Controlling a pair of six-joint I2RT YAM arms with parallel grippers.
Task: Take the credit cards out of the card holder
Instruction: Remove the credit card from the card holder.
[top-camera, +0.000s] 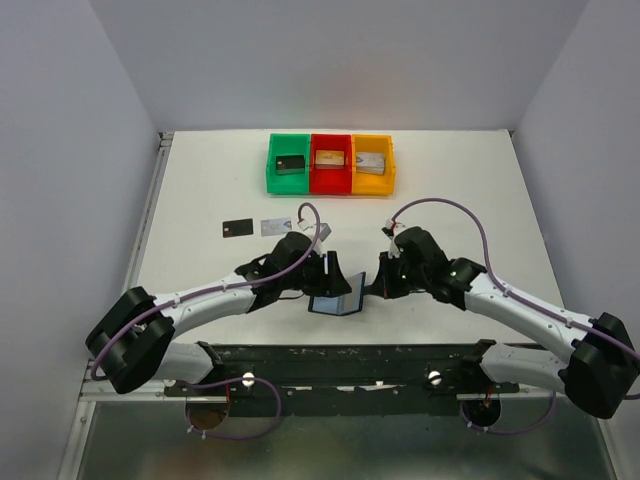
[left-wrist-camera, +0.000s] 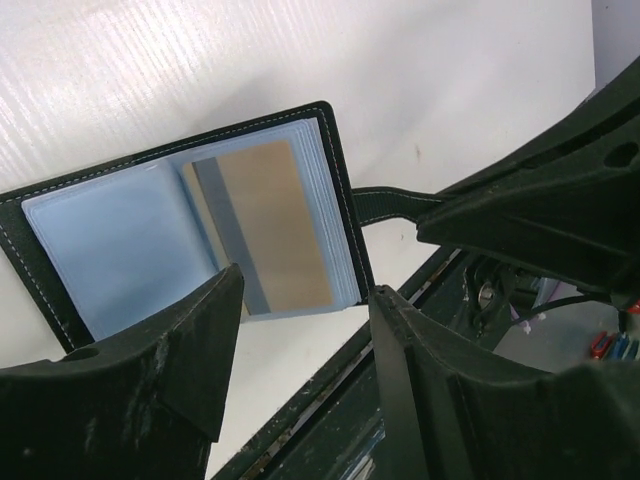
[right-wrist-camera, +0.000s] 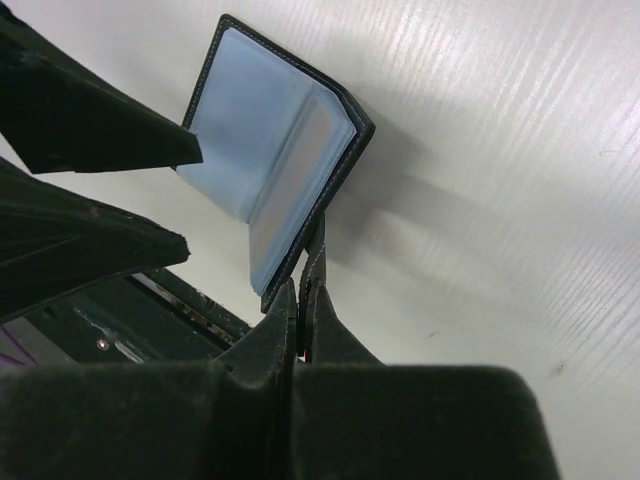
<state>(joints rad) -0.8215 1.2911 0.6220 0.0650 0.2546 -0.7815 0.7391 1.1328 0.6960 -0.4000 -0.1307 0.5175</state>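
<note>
Clamping one card holder (right-wrist-camera: 240, 130) is the right pincer (right-wrist-camera: 298, 292), left pincer (left-wrist-camera: 305, 288) apart, two credit cards (top-camera: 237, 228) lying outside.

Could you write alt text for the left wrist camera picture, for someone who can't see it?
An open black card holder is seen against a white table, a tan-gold card showing through its blue-grey sleeve. The left gripper, jaws open, frames it in the foreground; the right gripper pinches its black strap at right.
</note>
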